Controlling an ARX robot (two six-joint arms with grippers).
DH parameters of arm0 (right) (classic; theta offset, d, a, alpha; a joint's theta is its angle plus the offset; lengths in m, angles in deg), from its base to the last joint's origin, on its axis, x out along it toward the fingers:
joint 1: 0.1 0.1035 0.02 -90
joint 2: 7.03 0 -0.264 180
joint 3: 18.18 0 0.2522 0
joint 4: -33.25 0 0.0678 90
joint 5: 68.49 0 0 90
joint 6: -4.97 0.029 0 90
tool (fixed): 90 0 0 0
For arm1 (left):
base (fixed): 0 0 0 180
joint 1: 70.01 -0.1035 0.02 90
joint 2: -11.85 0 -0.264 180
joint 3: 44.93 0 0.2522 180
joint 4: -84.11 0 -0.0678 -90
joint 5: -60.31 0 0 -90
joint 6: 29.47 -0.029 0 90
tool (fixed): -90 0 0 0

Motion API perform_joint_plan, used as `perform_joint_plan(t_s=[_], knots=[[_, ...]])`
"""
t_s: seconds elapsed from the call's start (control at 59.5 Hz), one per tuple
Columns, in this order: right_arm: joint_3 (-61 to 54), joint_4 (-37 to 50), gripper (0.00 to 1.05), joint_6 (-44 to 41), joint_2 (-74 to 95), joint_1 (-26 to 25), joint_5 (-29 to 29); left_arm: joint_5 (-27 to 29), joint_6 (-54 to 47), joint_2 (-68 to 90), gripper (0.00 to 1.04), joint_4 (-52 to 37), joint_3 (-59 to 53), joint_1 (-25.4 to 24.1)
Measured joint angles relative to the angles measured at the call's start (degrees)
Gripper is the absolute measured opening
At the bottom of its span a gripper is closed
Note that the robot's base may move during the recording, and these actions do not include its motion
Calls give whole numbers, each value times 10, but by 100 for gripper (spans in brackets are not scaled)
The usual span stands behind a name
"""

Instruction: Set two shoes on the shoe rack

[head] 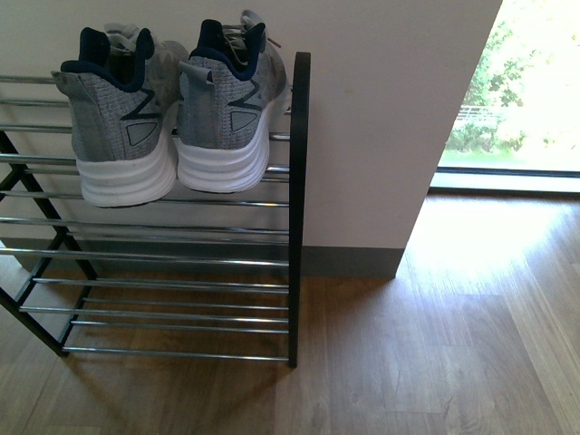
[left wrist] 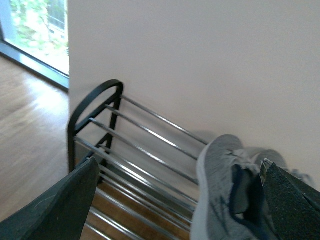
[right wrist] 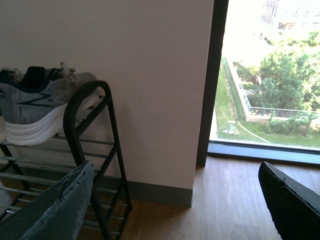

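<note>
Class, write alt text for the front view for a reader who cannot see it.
Two grey, white-soled sneakers, left sneaker and right sneaker, sit heels toward the camera on the top shelf of a chrome-rod shoe rack against a white wall. Wooden floor and a bright window lie to the right.

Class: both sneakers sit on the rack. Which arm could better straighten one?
Left. Its open jaws frame a grey sneaker close ahead; the right arm's view shows the shoe rack end-on, sneakers farther off.

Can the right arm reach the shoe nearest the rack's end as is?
Probably yes: the right tool is open and empty. The rack's end frame crosses the shoe from this side, so go over it.
</note>
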Motion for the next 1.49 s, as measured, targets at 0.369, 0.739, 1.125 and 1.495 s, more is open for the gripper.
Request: perform_joint_plan(t_s=[0.369, 0.739, 1.125, 1.495], knots=[[0, 0, 96, 0, 0, 0, 0, -186, -199, -111, 44, -201, -199, -51], [0, 0, 96, 0, 0, 0, 0, -186, -218, -195, 1, -207, -289, -52], [0, 0, 96, 0, 0, 0, 0, -186, -218, -282, 1, -166, -334, -52], [0, 0, 96, 0, 0, 0, 0, -187, -218, -355, 1, -131, -362, -52]])
